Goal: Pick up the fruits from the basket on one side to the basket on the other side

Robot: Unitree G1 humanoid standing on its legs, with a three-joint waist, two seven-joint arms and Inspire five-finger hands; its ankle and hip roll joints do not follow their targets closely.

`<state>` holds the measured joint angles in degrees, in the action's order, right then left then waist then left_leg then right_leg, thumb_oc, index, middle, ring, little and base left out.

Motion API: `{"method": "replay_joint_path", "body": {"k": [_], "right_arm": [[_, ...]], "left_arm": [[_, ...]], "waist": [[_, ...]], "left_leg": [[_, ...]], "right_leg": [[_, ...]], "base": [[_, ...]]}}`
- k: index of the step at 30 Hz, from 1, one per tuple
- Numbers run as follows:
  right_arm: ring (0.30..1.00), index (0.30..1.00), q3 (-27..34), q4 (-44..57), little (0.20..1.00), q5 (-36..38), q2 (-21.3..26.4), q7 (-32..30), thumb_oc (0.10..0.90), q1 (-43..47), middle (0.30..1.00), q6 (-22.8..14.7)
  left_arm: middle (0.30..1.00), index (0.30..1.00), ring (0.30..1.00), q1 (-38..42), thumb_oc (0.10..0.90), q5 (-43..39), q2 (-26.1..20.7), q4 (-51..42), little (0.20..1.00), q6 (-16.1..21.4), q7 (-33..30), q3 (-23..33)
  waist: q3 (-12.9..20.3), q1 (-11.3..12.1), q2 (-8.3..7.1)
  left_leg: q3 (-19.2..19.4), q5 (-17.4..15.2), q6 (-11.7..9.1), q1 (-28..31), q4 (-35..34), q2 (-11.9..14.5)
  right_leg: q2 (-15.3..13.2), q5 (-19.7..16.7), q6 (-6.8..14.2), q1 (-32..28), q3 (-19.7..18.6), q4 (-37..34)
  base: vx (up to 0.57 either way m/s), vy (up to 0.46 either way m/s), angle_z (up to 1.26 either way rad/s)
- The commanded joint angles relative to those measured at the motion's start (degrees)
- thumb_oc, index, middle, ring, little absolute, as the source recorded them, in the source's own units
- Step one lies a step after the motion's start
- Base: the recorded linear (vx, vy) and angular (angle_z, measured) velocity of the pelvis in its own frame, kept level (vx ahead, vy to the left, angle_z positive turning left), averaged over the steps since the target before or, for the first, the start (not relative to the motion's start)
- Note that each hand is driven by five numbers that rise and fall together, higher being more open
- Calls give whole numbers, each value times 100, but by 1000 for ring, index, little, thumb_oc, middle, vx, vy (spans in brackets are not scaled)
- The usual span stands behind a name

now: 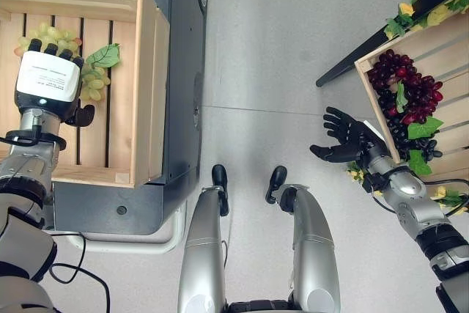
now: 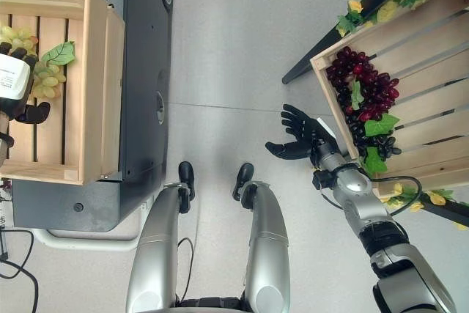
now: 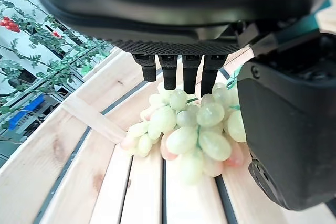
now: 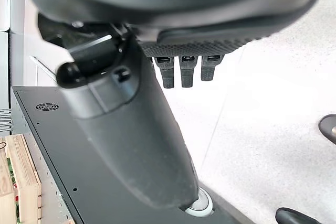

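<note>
Left hand (image 1: 48, 78) over green grapes (image 3: 189, 132) in left crate (image 1: 143, 78), fingers straight above bunch, thumb beside it, not closed. Right hand (image 1: 343, 139) spread, empty, beside right crate (image 1: 440, 42) holding dark grapes (image 1: 404, 89). If lifting: curl fingers under bunch centre, thumb opposite, rise straight, clear crate wall.

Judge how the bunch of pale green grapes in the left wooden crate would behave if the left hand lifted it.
The bunch of pale green grapes is a loose cluster, so it would probably sag and swing rather than stay stiff. Its smooth, rounded berries look slippery against the left hand, whose straight fingers rest over it. Lying on the slatted wooden crate, it seems unlikely to roll.
</note>
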<state>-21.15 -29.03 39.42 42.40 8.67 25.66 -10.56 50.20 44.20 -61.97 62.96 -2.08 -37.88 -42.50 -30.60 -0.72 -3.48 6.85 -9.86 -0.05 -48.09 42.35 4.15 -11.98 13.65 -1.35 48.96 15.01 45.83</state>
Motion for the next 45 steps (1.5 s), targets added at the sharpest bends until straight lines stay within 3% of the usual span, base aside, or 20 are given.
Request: {"method": "replay_joint_path", "body": {"k": [1,9,12,17,20,21,22,23,24,33,40,45], "right_arm": [[900,900,143,310,900,410,680,279,800,71,900,-543],[900,900,118,375,900,473,694,329,800,118,900,-542],[900,900,96,407,900,472,693,300,800,138,900,-522],[900,900,104,453,900,477,673,243,800,163,900,-516],[900,900,116,488,900,462,662,249,800,138,900,-515],[900,900,120,493,900,455,659,249,800,129,900,-518],[900,900,115,546,900,440,654,213,800,117,900,-508],[900,900,131,557,900,435,659,220,800,97,900,-519],[900,900,168,592,900,423,662,210,800,63,900,-521],[900,900,234,577,900,514,711,256,800,12,900,-575],[900,900,357,648,900,570,749,298,800,-105,900,-571],[900,900,405,659,900,514,706,251,800,-160,900,-533]], "left_arm": [[900,900,900,308,800,-226,-654,87,900,-717,-84,119],[900,900,900,392,800,-181,-696,92,900,-829,168,135],[900,900,900,390,800,-213,-695,78,900,-690,224,171],[900,900,900,510,800,-243,-651,-60,900,30,182,76],[900,900,900,645,800,-119,-627,-244,900,767,166,-78],[858,858,858,662,772,-128,-626,-257,858,814,174,-95],[594,594,594,681,596,-133,-614,-351,594,1035,193,-154],[378,378,378,692,452,-116,-619,-385,378,1058,232,-188],[300,300,300,691,400,-229,-628,-503,300,1121,310,-235],[300,300,300,699,400,-437,-681,-714,300,1105,710,-337],[300,300,300,501,400,-578,-765,-740,300,550,1063,-240],[300,300,300,211,400,-835,-738,-731,300,559,859,122]], "waist": [[80,8,261],[80,48,251],[80,59,254],[80,64,236],[80,47,204],[80,48,201],[80,44,192],[80,41,192],[80,34,193],[80,22,212],[80,16,317],[80,36,384]], "left_leg": [[479,-181,230,380,-336,-116],[464,-193,250,331,-344,-143],[461,-188,244,319,-353,-153],[468,-209,265,288,-340,-158],[461,-220,281,290,-355,-151],[462,-221,282,292,-357,-151],[459,-218,283,296,-371,-150],[464,-216,287,300,-380,-149],[462,-221,292,314,-391,-154],[474,-257,304,407,-394,-149],[525,-253,292,574,-481,-174],[546,-238,270,637,-498,-191]], "right_leg": [[224,-355,101,-429,-101,-517],[189,-371,124,-389,-73,-508],[180,-378,131,-390,-72,-523],[177,-385,146,-356,-62,-495],[197,-402,164,-363,-62,-517],[197,-404,165,-365,-61,-520],[206,-419,175,-369,-64,-538],[207,-428,180,-364,-65,-540],[216,-437,195,-375,-77,-553],[231,-460,231,-450,-100,-591],[193,-426,232,-556,-98,-621],[152,-390,209,-605,-88,-615]], "base": [[0,0,0],[2,22,1],[1,17,3],[-1,7,2],[0,0,0],[0,0,0],[0,0,0],[0,0,0],[0,0,0],[-2,-3,-1],[0,0,0],[2,-1,-5]]}}
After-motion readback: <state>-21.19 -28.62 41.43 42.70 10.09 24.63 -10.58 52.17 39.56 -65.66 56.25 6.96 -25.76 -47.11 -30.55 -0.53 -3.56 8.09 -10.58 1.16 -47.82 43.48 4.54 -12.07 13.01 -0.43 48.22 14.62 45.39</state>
